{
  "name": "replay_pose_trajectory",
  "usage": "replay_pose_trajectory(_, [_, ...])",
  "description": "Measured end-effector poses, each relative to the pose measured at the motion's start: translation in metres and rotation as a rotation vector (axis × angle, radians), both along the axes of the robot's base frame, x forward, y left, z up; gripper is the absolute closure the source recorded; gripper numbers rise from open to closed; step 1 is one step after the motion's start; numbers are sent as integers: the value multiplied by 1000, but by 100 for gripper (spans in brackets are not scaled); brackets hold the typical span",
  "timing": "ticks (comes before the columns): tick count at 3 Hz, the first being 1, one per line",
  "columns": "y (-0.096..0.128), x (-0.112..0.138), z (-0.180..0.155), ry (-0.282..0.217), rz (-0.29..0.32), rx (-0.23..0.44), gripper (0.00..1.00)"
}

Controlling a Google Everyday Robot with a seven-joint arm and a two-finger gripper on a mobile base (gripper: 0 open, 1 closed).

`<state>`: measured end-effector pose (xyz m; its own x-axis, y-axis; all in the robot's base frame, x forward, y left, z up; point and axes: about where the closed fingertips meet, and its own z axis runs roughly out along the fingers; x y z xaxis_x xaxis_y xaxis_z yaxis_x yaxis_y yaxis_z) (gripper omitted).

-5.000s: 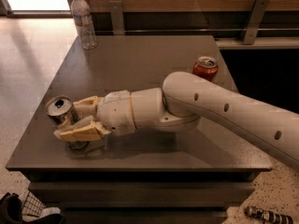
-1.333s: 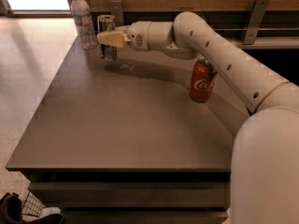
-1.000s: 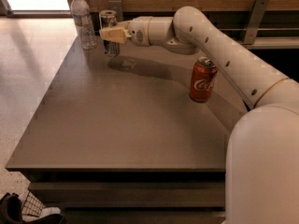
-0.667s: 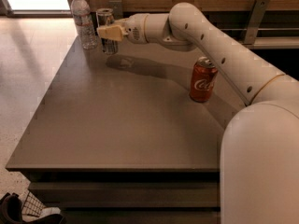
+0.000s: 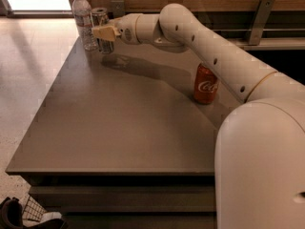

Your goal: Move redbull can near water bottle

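Note:
The redbull can (image 5: pixel 100 19), slim and silver with a pull-tab top, is held upright just above the far left corner of the table, right beside the water bottle (image 5: pixel 84 22). The bottle is clear and ribbed with a white cap. My gripper (image 5: pixel 104 34) is at the can, shut on it, its tan fingers (image 5: pixel 106 32) across the can's middle. My white arm reaches in from the lower right across the table.
A red Coca-Cola can (image 5: pixel 206 84) stands upright at the table's right side, under my arm. The dark grey table (image 5: pixel 119 128) has its left edge close to the bottle. A wooden wall and a metal rail run behind it.
My gripper has carried the redbull can leftward along the far edge, from a gap right of the bottle to right beside it.

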<state>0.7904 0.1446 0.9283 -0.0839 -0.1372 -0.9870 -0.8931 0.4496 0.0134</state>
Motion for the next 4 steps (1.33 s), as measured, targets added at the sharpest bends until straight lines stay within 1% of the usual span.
replay_pose_trajectory(1, [9,7,1,7,-39,14,100])
replay_pose_trajectory(2, [25,16,1,19,-97,60,100])
replay_pose_trajectory(3, [35,22,1,21,-146,63,100])
replay_pose_trajectory(4, [42,25,-4,11,-191,11,100])
